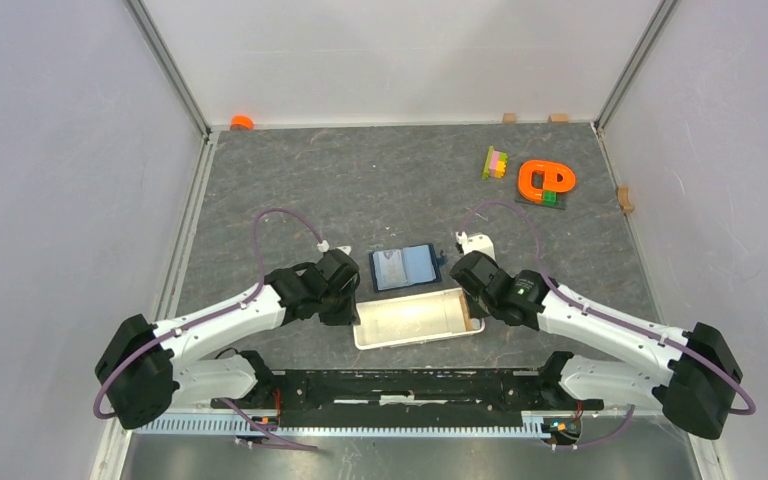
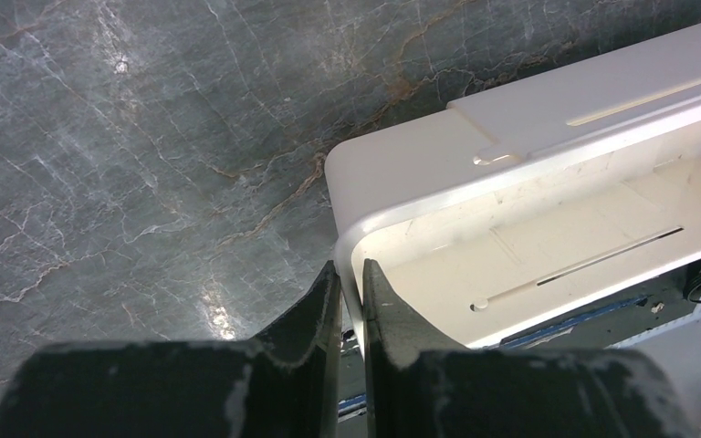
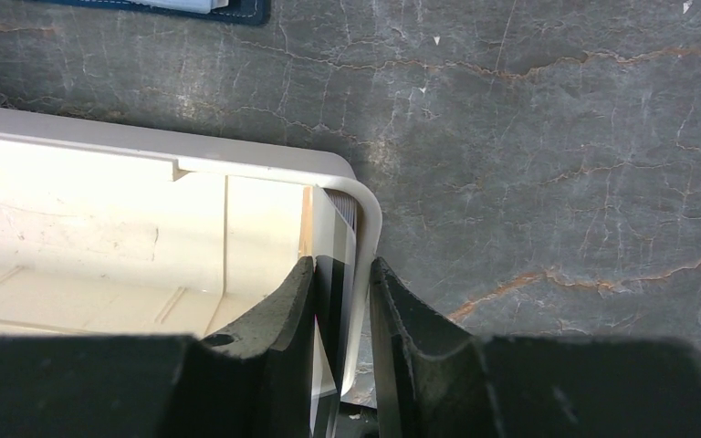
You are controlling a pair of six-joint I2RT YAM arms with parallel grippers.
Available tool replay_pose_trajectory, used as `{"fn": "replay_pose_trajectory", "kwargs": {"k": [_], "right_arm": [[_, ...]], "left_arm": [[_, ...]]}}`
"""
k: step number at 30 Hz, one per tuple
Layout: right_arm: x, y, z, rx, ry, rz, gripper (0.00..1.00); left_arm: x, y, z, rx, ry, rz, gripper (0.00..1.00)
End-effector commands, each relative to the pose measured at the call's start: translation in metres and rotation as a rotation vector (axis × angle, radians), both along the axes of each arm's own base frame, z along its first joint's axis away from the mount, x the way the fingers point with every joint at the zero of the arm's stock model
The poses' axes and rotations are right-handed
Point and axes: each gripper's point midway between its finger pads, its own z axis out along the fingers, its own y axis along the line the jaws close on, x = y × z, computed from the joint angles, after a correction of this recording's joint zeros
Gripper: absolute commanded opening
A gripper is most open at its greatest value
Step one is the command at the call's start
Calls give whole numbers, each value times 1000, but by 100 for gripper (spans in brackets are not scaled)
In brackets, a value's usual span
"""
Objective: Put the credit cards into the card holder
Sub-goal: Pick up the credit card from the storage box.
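- From overhead, the open card holder (image 1: 406, 267) lies flat at centre frame on the grey desk (image 1: 340, 190), just above a long white tray (image 1: 410, 322).
- Only the left wrist view shows the left end effector (image 2: 351, 278) pinched shut on the white tray's end wall, one finger inside and one outside.
- Only the right wrist view shows the credit cards (image 3: 340, 233) standing on edge against the tray's other end wall. The right end effector (image 3: 342, 274) is clamped on them and that wall together.
- In that view the card holder is a dark strip at the upper left edge.
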Motion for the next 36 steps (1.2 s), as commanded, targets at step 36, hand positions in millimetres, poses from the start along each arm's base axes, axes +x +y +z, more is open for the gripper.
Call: {"fn": "replay_pose_trajectory", "kwargs": {"k": [36], "right_arm": [[0, -13, 17, -97, -14, 17, 30]], "left_arm": [[-4, 9, 0, 66, 7, -76, 9]]}}
